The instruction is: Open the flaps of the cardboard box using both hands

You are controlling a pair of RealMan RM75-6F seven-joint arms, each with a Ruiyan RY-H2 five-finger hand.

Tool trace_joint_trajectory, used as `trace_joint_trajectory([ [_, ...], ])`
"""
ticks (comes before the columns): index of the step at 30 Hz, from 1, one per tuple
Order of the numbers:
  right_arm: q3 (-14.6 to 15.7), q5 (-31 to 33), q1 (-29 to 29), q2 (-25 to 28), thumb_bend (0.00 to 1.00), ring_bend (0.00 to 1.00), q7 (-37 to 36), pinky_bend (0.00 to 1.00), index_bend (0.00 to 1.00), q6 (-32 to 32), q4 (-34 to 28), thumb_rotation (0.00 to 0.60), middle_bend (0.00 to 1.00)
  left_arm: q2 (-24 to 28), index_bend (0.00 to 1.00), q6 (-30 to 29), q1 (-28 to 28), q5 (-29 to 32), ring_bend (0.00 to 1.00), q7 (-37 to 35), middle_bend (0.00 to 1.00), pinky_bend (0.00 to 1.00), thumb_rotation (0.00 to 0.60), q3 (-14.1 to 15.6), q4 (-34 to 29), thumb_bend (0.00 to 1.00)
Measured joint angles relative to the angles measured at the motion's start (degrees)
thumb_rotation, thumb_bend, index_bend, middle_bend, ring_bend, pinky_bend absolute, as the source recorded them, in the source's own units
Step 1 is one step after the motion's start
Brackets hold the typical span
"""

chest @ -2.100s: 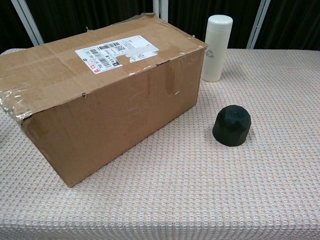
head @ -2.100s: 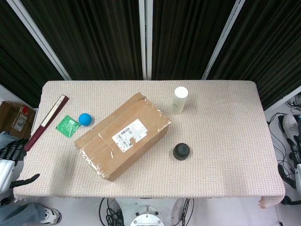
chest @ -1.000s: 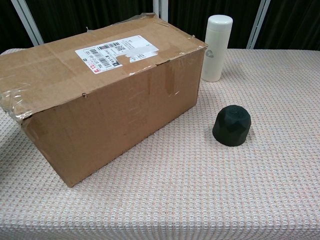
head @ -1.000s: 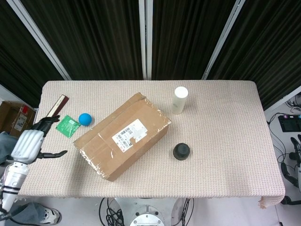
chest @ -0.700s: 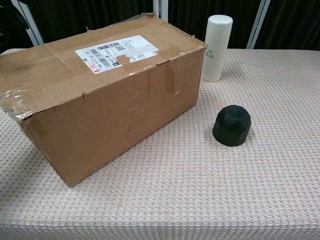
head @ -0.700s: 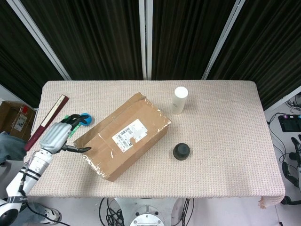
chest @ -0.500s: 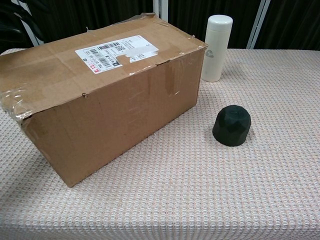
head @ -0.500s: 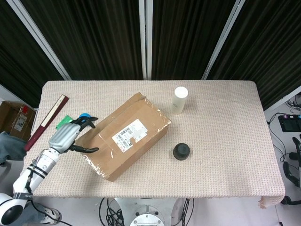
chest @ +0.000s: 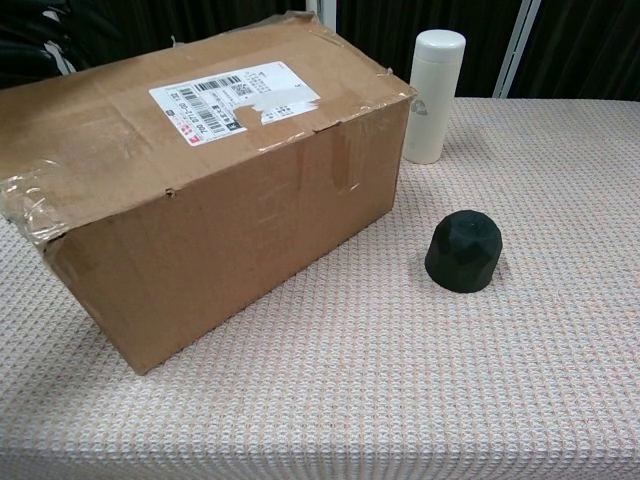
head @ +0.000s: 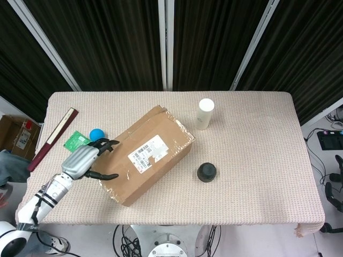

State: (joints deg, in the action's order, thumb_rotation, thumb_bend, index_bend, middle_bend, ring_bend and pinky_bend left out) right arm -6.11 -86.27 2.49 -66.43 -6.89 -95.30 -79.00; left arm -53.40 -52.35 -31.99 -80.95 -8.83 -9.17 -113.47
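The cardboard box (head: 140,160) is lying at an angle on the table (head: 257,134), its flaps down and taped, label facing up. The left hand (head: 88,160) is sitting at the box's left end with its fingers (head: 107,143) spread, some reaching over the top edge of the box and the thumb stretching over its top; it is clamping on nothing, though whether the fingertips are touching the cardboard cannot be told. That placement probably is meant to catch the taped seam at this end so a flap can be lifted. The right hand is only partly showing, at the right edge of the head view.

Just beyond the box's left end, a blue ball (head: 95,134) and a green packet (head: 75,142) are lying side by side, with a dark red strip (head: 53,138) farther out. Off the box's right end a white bottle (head: 204,113) is standing upright, and a black cap (head: 206,172) is sitting nearer the robot.

Compared with two seconds ago, the left hand is no longer hanging off the table's left edge; it has crossed to the box. In the chest view the box's far-left corner is now sitting higher, suggesting the hand is already nudging it.
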Motion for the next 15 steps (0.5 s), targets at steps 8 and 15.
trace_joint_trajectory([
  [8,0.0,0.1,-0.2,-0.2,0.39,0.0,-0.7,0.0,0.0,0.5,0.5,0.6,0.0,2.0,0.13,-3.6,0.5,-5.4,0.11,-1.5,0.33,0.23,0.198,0.3,-5.4,0.03],
  [15,-0.2,0.0,-0.3,-0.6,0.36,0.0,-1.6,0.0,0.0,0.3,1.4,0.6,0.0,3.5,0.07,-9.4,1.4,-11.3,0.11,-7.6,0.34,0.23,0.194,0.0,-9.4,0.03],
])
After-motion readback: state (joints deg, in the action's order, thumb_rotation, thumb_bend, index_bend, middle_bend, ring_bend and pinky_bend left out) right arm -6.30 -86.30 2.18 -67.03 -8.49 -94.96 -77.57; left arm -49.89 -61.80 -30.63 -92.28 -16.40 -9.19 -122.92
